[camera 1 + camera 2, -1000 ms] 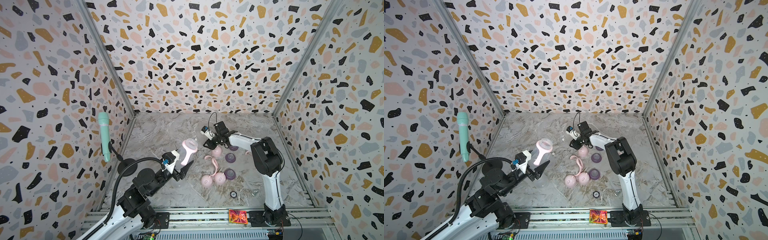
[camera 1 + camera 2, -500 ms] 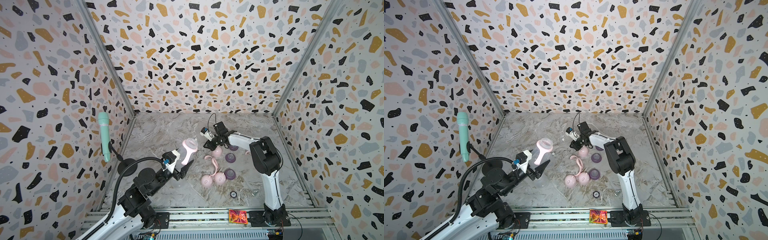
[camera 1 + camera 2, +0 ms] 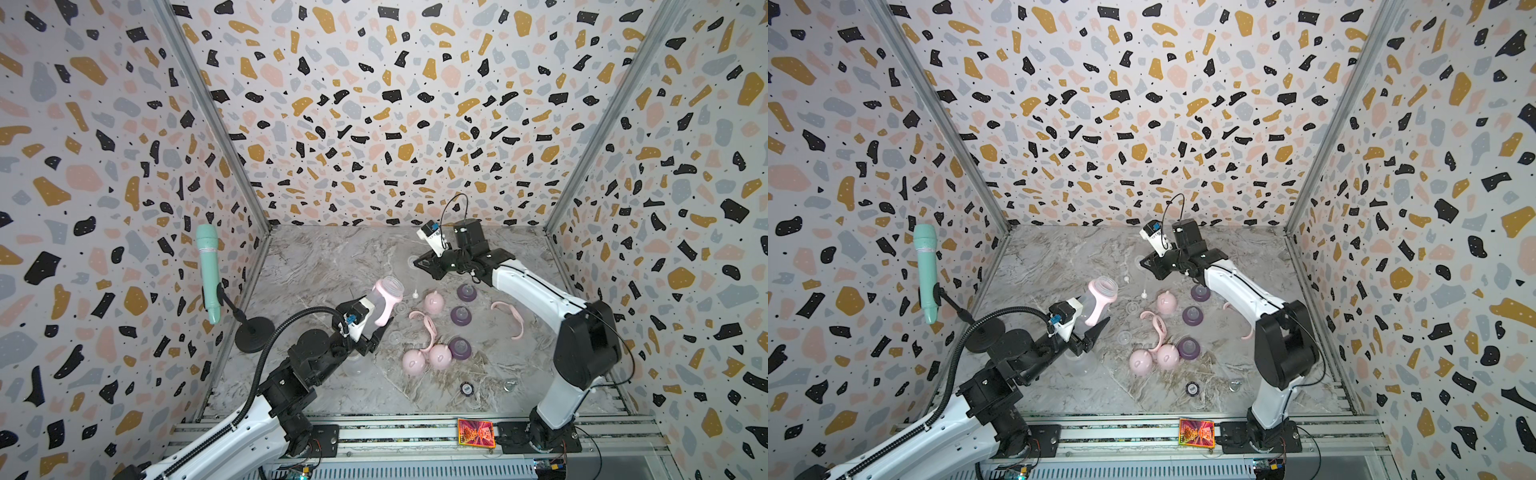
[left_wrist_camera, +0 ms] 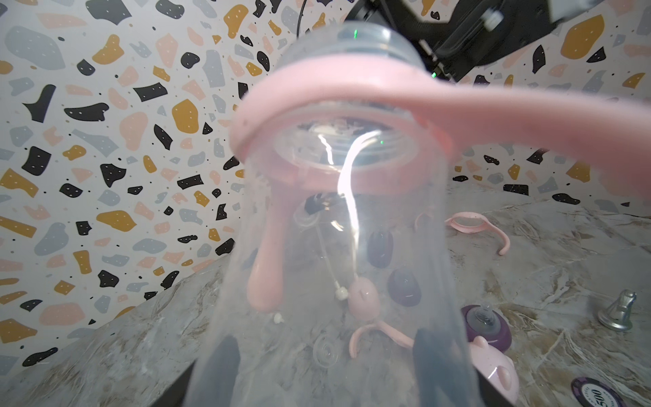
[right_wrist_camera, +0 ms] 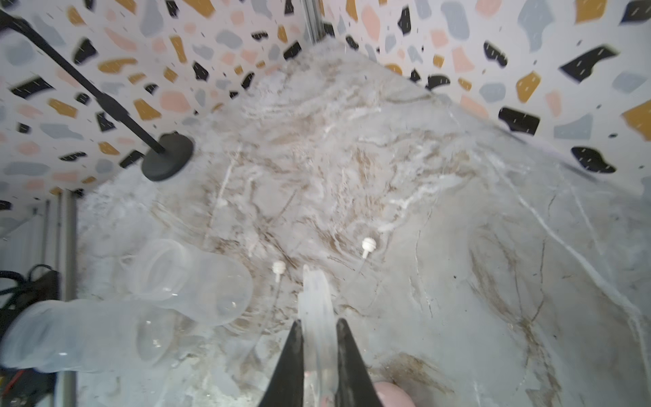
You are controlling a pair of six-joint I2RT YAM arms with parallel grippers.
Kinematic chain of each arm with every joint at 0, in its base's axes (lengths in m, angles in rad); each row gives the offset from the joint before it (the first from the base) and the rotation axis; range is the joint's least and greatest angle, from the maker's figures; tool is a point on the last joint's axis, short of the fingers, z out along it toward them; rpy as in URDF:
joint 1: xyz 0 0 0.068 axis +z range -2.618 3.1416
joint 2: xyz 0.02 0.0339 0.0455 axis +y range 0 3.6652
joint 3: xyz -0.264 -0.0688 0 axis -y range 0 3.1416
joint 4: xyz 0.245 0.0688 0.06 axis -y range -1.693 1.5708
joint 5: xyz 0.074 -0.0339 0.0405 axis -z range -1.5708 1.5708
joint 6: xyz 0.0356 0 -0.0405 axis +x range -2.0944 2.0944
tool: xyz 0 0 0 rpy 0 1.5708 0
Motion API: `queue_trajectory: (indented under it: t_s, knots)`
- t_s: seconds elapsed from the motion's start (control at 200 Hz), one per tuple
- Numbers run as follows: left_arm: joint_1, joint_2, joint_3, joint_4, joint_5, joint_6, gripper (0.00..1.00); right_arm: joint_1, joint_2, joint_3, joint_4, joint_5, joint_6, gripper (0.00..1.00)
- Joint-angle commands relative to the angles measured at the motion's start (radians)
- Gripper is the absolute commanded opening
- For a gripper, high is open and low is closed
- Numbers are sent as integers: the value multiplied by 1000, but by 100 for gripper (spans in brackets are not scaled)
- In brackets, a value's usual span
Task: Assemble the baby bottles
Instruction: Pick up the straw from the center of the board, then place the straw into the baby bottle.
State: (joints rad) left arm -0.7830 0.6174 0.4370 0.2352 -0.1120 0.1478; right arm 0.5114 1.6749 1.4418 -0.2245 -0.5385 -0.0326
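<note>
Top views both give me terrazzo walls (image 3: pixel 374 104) on three sides and a marbled floor (image 3: pixel 324 257). At the left of the frame a mic (image 3: pixel 208 272) stands on its stand. Left of centre, my left claw (image 3: pixel 374 326) grips a clear bottle (image 3: pixel 384 299), pink ring on, tilted above the floor. Centre floor holds loose caps (image 3: pixel 432 302), collars (image 3: pixel 460 316) and rings (image 3: pixel 509 316). Just above them my right claw (image 3: pixel 419 262) is pinched on a thin clear piece (image 5: pixel 317 299).

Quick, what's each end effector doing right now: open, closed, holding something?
Left end effector: closed on the clear bottle wearing a pink handle ring.
Right end effector: closed on a thin clear piece, seen edge-on.
</note>
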Motion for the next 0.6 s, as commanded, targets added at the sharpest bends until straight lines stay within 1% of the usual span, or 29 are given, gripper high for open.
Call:
queue_trajectory:
  t_s: [0.0, 0.095, 0.235, 0.36, 0.421, 0.451, 0.596]
  knots:
    - [-4, -13, -6, 118, -20, 33, 22, 16, -124, 0, -23, -28, 68, 0]
    - [-4, -9, 4, 98, -7, 45, 22, 49, -181, 24, -63, -42, 61, 0]
    - [-3, 7, 9, 84, 14, 55, 22, 137, -242, 76, -122, -42, 27, 0]
    - [-3, 39, 21, 84, 7, 90, 22, 200, -264, 129, -153, -37, 11, 0]
    - [-4, 58, 40, 74, -10, 95, 21, 218, -267, 153, -160, -41, 9, 0]
    - [-4, 62, 48, 73, -15, 94, 19, 223, -269, 164, -162, -45, 11, 0]
    - [-4, 59, 49, 79, -11, 89, 19, 254, -278, 190, -156, -62, 13, 0]
